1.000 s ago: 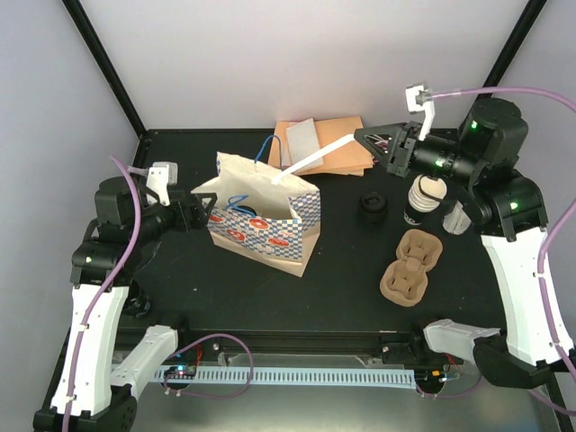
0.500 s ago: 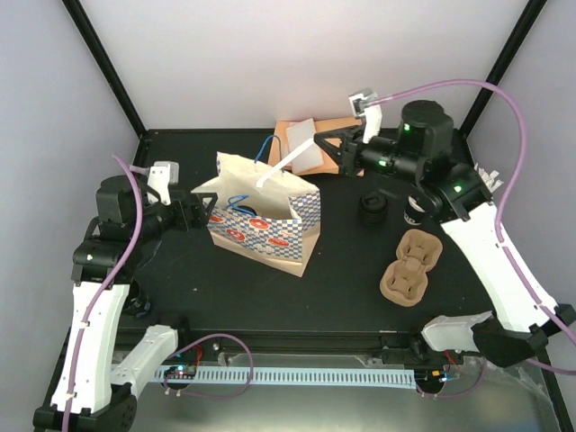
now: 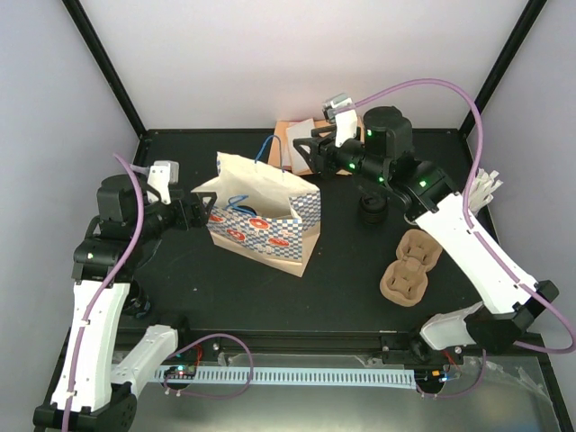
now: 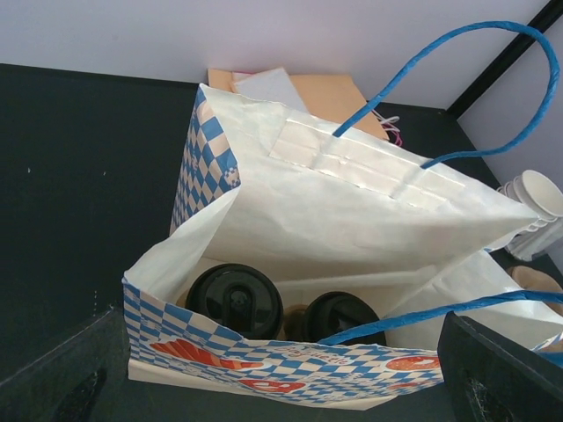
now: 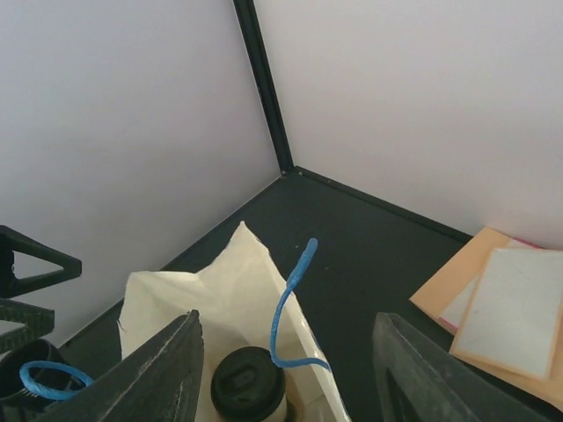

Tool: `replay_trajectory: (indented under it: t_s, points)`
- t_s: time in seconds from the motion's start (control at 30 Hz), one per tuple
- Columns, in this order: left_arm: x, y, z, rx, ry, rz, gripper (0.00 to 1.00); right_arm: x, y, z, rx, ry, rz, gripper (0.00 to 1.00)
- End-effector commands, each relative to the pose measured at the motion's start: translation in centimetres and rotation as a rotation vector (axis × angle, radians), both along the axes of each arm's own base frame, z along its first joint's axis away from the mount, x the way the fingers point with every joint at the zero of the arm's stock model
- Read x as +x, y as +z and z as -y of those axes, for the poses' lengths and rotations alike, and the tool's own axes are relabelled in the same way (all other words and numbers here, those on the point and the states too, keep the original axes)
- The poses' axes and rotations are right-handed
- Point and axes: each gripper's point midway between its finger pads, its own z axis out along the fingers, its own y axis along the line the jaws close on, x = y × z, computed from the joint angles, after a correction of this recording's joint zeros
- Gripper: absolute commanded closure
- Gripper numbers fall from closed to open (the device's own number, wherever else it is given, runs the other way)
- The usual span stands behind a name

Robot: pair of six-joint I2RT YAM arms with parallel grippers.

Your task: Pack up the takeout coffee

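Right gripper (image 5: 288,321) was shut on white strip; now jaws half apart, empty, above far side of bag (image 3: 265,225). Strip gone, probably dropped inside. Coffee (image 4: 234,299): two lidded cups in bag. Left gripper (image 3: 196,214) wide open at bag's left end, grips nothing.

Bag (image 3: 265,225): one, left of centre.
Handles (image 4: 457,79): two, blue, both on the bag.
Cups in the bag: two, first cup (image 4: 234,299) and second cup (image 4: 339,318), both with black lids.
Lid stack: one, black, right of the bag.
Carrier (image 3: 409,265): one, near right.
Cup stack (image 4: 534,193): one; its cups cannot be counted.
Envelope (image 5: 457,290): one, orange, far side.
Sheet (image 5: 510,303): one, white, on the envelope.
Arms: two, left arm (image 3: 99,270) and right arm (image 3: 468,247).
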Motion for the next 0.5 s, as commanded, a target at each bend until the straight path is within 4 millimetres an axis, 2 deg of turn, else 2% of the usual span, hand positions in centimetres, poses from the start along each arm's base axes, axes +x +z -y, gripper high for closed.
replay_trajectory:
  t_s: [0.0, 0.1, 0.27, 0.37, 0.47]
  points:
    - [0.3, 0.5, -0.2, 0.020, 0.004, 0.022, 0.02, -0.1, 1.0, 0.8, -0.005, -0.036, 0.059, 0.44]
    - [0.4, 0.4, -0.2, 0.021, 0.003, 0.021, 0.02, 0.0, 0.3, 2.0, -0.033, -0.090, 0.034, 0.35]
    - [0.4, 0.4, -0.2, 0.022, 0.004, 0.023, 0.01, 0.4, -1.4, 4.3, -0.107, -0.180, -0.022, 0.35]
    - [0.4, 0.4, -0.2, 0.026, 0.001, 0.025, 0.01, 0.8, -2.4, 6.7, -0.126, -0.248, -0.058, 0.35]
    - [0.4, 0.4, -0.2, 0.030, -0.001, 0.026, 0.01, 1.7, -3.4, 10.1, -0.122, -0.334, -0.110, 0.37]
